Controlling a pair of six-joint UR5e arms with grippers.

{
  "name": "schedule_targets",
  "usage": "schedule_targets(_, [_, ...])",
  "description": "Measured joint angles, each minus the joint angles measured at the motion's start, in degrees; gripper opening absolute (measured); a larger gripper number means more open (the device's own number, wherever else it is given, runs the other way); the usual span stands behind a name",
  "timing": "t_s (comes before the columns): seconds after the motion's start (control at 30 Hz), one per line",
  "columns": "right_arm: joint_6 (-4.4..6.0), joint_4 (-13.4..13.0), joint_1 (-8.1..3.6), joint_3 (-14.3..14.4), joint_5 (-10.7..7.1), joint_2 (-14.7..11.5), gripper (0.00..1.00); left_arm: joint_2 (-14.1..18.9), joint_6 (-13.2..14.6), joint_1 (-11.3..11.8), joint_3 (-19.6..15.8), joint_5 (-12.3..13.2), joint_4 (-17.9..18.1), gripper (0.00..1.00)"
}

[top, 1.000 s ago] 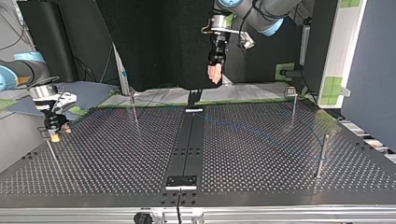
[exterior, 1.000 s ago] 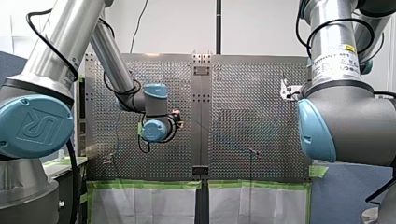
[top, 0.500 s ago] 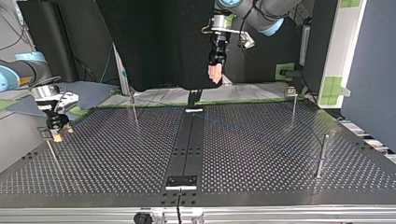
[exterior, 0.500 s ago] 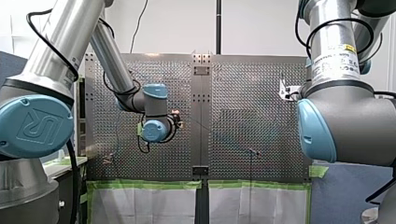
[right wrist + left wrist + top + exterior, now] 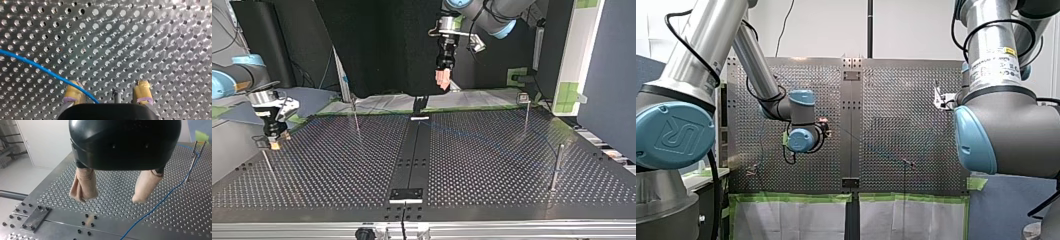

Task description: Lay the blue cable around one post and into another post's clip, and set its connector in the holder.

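While my left gripper (image 5: pixel 110 198) and my right gripper (image 5: pixel 108 86) gape, thin blue cable (image 5: pixel 37 66), seemingly slack

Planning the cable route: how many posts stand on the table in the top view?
4 posts: one at the left by my right gripper, one far left of centre, one far right, one near right. Others may be hidden.

My left arm (image 5: pixel 494 15) comes in at the top view's right with its wrist turned straight down. My left gripper (image 5: pixel 442 82) hangs high, its beige pads (image 5: pixel 83 187) spread wide. My right gripper (image 5: pixel 273 142) points down, low at that view's left, its yellow pads (image 5: pixel 73 93) parted.
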Motion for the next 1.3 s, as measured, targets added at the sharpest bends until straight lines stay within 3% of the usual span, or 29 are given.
schedule_targets(0.27, [-1.46,0.88,0.72,0.01,0.39,0.00,0.99,0.01,0.00,0.14,-0.01,0.00,-0.02,1.00])
schedule_targets(0.63, [-4.33,3.11,1.14,0.09,2.57,-0.45,0.99,0.01,0.00,0.40,-0.01,0.02,-0.10,1.00])
schedule_targets(0.93, [-4.73,3.19,1.53,1.08,2.88,-2.39,0.99,0.01,0.00,0.76,-0.01,0.07,-0.27,1.00])
schedule_targets(1.3, [-4.81,2.61,2.55,2.83,4.34,-2.74,0.99,0.01,0.07,1.01,-0.01,0.06,-0.93,1.00])
